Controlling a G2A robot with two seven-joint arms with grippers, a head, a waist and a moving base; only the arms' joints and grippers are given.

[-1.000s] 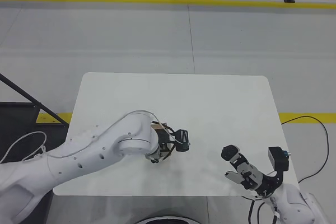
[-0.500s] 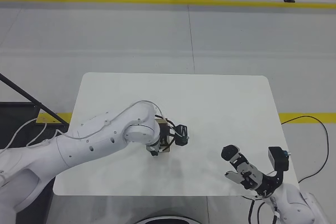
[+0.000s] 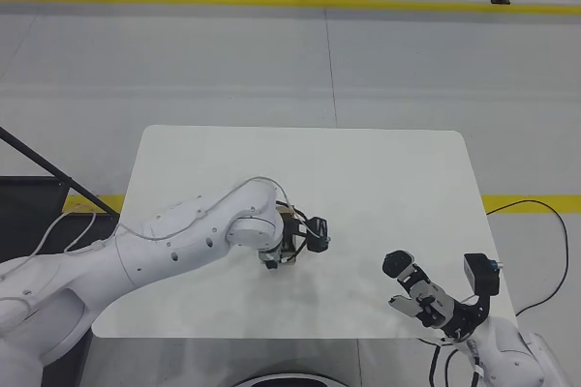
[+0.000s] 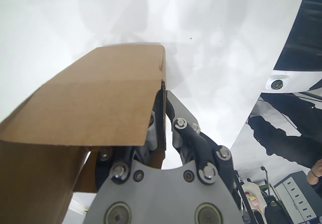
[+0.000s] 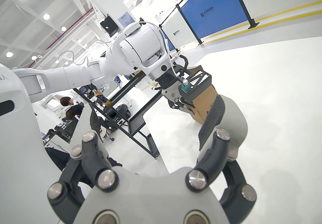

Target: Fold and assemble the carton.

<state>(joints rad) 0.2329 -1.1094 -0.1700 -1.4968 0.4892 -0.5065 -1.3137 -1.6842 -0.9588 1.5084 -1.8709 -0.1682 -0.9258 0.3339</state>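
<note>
Pinched on one corrugated wall of the carton (image 4: 95,99), the left gripper's (image 4: 162,111) fingers (image 4: 177,109) clamp it, one outside, the other hidden behind the board. The right gripper's (image 5: 156,111) fingers (image 5: 213,119) stand wide apart with nothing between them.

The carton hangs over the middle of the table (image 3: 387,174), slightly toward the robot's left. I cannot tell whether its lower edge touches the table. The right gripper sits at the table's near right corner, well apart from the carton.

A one-wall pinch probably gives little hold, so the carton could swing, twist or slip once a flap is pushed. A hard squeeze could also crush the wall. With the right gripper so far off, nothing braces the other side.

The table looks smooth, white and faintly speckled, so a carton pressed against it may slide rather than fold. Beyond the table are a grey floor with yellow lines, blue and white panels, and a high, lit ceiling.
</note>
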